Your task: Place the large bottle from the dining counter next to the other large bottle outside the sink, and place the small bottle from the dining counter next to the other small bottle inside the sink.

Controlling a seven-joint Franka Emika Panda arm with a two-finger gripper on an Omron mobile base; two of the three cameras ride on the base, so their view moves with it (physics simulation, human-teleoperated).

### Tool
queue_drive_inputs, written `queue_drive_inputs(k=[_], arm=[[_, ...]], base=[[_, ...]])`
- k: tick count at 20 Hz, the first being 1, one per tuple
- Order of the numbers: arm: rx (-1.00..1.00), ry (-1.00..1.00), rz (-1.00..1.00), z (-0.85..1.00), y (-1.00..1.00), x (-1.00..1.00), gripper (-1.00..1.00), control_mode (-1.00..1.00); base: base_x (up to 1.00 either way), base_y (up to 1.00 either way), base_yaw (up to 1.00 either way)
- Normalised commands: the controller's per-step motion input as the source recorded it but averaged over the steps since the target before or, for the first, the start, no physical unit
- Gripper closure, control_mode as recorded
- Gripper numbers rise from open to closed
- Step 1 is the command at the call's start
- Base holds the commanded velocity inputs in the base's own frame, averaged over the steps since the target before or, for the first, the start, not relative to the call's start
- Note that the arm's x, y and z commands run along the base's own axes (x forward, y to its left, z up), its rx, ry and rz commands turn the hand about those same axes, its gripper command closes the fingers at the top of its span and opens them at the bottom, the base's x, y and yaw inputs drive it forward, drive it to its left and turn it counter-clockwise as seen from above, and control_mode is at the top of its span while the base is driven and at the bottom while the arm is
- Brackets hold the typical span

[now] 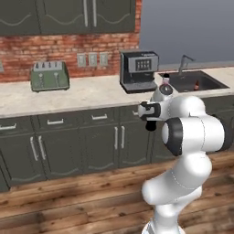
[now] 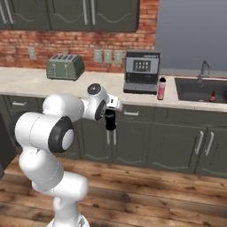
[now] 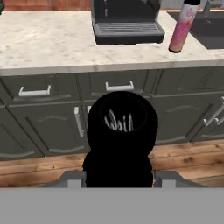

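Item: black bottle (image 3: 120, 144), carried. Held between the fingers (image 3: 119, 180), closed part-way on its body; seen base-on in the hand view, hanging below the hand (image 2: 110, 120) in the right base view, out in front of the dark cabinet doors (image 3: 48, 127) and well short of the table (image 1: 77, 93).

Destination: spot just beside the tall pink bottle (image 3: 183, 26), upright on the table between the coffee machine (image 3: 126, 22) and the sink (image 2: 197, 91). Small reddish bottle (image 2: 213, 96) apparently inside the basin, too small to describe further.

Step in hand, judged: transport toward the sink side. Advised: lift above the table edge before crossing it; keep the load upright; approach from the open front rather than over the coffee machine; set down close to the pink bottle without nudging it, on the table and not over the basin rim; release only once the base rests flat.

Risk: tall, narrow, glossy load, likely to tip or slip if tilted.
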Motion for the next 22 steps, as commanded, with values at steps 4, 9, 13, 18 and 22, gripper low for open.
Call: queue_drive_inputs(k=[4,9,13,18,22], arm=[[0.0,0.0,0.0,0.0,0.0,0.0,1.0,1.0],[0.0,0.0,0.0,0.0,0.0,0.0,1.0,1.0],[0.0,0.0,0.0,0.0,0.0,0.0,1.0,1.0],[0.0,0.0,0.0,0.0,0.0,0.0,1.0,1.0],[0.0,0.0,0.0,0.0,0.0,0.0,1.0,1.0]], base=[[0.61,-0.28,0.0],[0.38,-0.4,0.0],[0.18,-0.71,0.0],[0.32,-0.79,0.0],[0.47,-0.68,0.0]])
